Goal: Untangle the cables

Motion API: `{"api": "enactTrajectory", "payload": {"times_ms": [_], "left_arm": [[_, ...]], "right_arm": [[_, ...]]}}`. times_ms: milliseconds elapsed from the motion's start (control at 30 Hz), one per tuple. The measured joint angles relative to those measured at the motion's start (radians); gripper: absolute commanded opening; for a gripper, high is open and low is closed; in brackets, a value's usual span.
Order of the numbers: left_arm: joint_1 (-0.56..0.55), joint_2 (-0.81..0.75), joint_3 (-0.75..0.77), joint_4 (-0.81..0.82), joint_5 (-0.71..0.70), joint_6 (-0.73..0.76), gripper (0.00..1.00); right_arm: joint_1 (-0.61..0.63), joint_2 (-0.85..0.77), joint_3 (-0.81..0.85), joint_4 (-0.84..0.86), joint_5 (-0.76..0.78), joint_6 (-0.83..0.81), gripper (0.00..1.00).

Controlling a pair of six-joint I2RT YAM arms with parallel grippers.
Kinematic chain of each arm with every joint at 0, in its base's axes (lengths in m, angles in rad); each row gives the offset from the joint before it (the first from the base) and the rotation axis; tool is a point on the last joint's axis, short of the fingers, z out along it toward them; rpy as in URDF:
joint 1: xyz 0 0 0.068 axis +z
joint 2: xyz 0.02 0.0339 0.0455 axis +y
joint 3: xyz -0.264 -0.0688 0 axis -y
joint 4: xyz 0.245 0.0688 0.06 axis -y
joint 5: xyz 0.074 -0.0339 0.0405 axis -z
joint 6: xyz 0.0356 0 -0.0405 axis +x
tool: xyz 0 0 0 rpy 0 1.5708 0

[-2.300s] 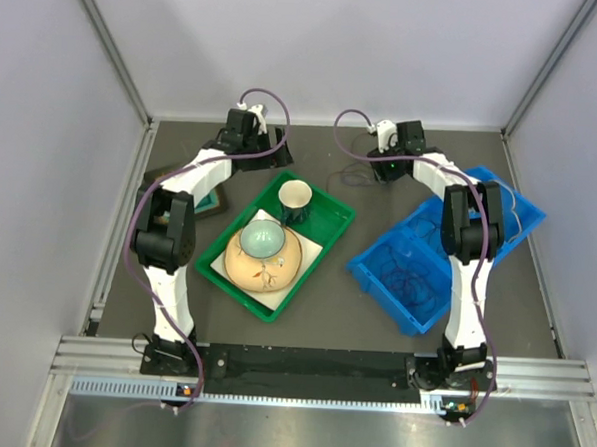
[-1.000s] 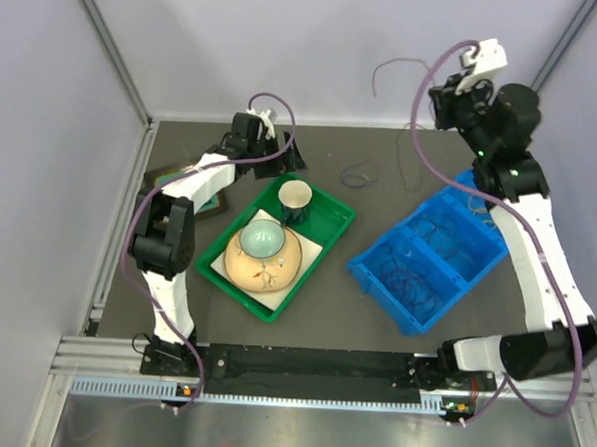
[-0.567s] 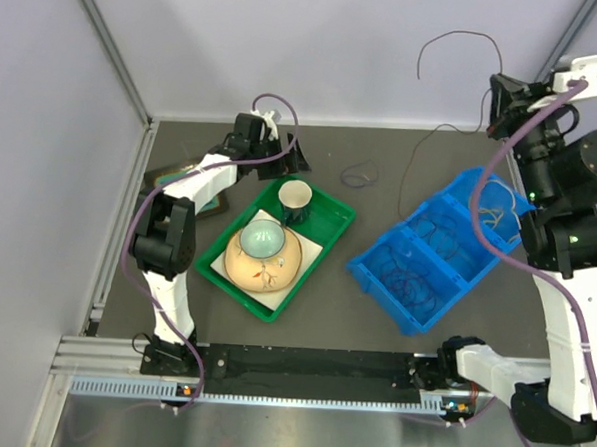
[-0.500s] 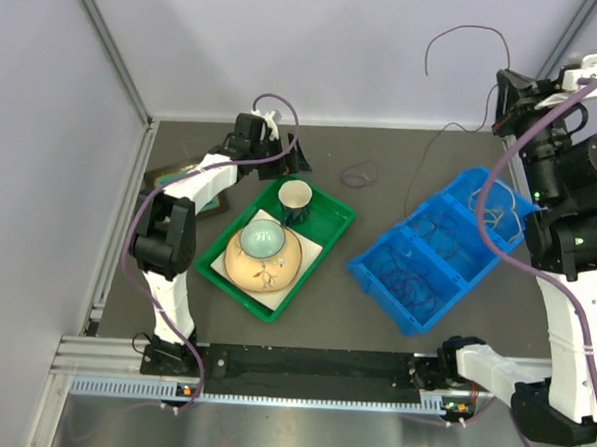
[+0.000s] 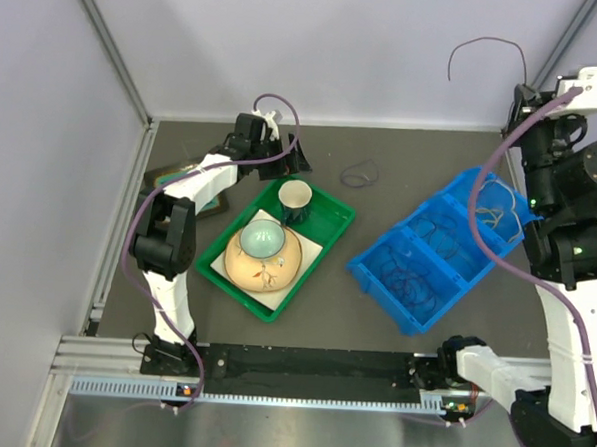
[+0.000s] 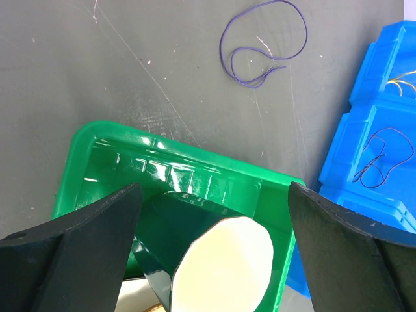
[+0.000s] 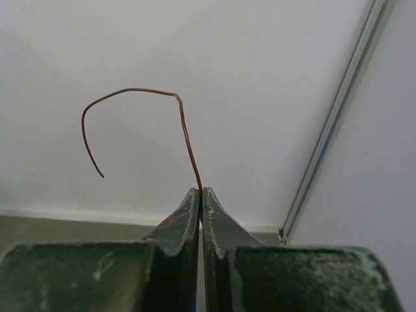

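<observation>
Mid-sort: pinching one brown wire point(image 7: 140, 90) tight in the right gripper point(image 7: 200, 195), high above the bin's point(image 5: 356, 265) far corner. Holding the left gripper point(image 6: 214, 195) wide open, empty, left of the bin, near the purple loop point(image 6: 262, 44). Next, probably: lowering over a compartment, then releasing.

Your table point(image 6: 97, 78) reads as a matt dark grey sheet, finely scratched. The green tray point(image 6: 170, 170) is glossy moulded plastic with bright glare on its far wall. The blue bin point(image 6: 390, 71) on the right is smooth plastic with a softer sheen. The cup point(image 6: 195, 247) is shiny dark green outside and flat cream inside. The purple wire point(image 6: 221, 49) and brown wire point(image 7: 185, 140) look smooth-coated. The left gripper point(image 6: 214, 188) has matt black fingers point(image 6: 71, 234). The right gripper point(image 7: 200, 195) has dark fingers point(image 7: 218, 218) with pale scuffs. The near rail point(image 5: 91, 353) is brushed metal.
</observation>
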Motion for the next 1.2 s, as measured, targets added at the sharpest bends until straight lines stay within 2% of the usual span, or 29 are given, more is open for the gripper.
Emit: {"api": "enactTrajectory", "payload": {"times_ms": [433, 700, 900, 967, 1000, 1100, 1133, 1200], "left_arm": [[0.000, 0.000, 0.000, 0.000, 0.000, 0.000, 0.99], [-0.005, 0.000, 0.000, 0.000, 0.007, -0.004, 0.99], [-0.008, 0.000, 0.000, 0.000, 0.027, -0.017, 0.99], [-0.010, 0.000, 0.000, 0.000, 0.027, -0.018, 0.99], [-0.011, 0.000, 0.000, 0.000, 0.027, -0.019, 0.99], [-0.013, 0.000, 0.000, 0.000, 0.028, -0.018, 0.99], [-0.014, 0.000, 0.000, 0.000, 0.029, -0.018, 0.99], [-0.017, 0.000, 0.005, -0.004, 0.033, -0.019, 0.99]], "right_arm": [[-0.060, -0.058, -0.375, -0.040, 0.040, 0.089, 0.00], [-0.137, -0.063, -0.785, -0.026, 0.118, 0.210, 0.00], [-0.168, -0.030, -0.885, -0.055, 0.131, 0.292, 0.00], [-0.179, 0.002, -0.885, -0.055, 0.129, 0.308, 0.29], [-0.182, 0.016, -0.885, -0.060, 0.126, 0.316, 0.39], [-0.182, 0.035, -0.875, -0.079, 0.106, 0.327, 0.60], [-0.183, 0.037, -0.862, -0.092, 0.094, 0.327, 0.65], [-0.182, 0.036, -0.826, -0.103, 0.072, 0.328, 0.68]]}}
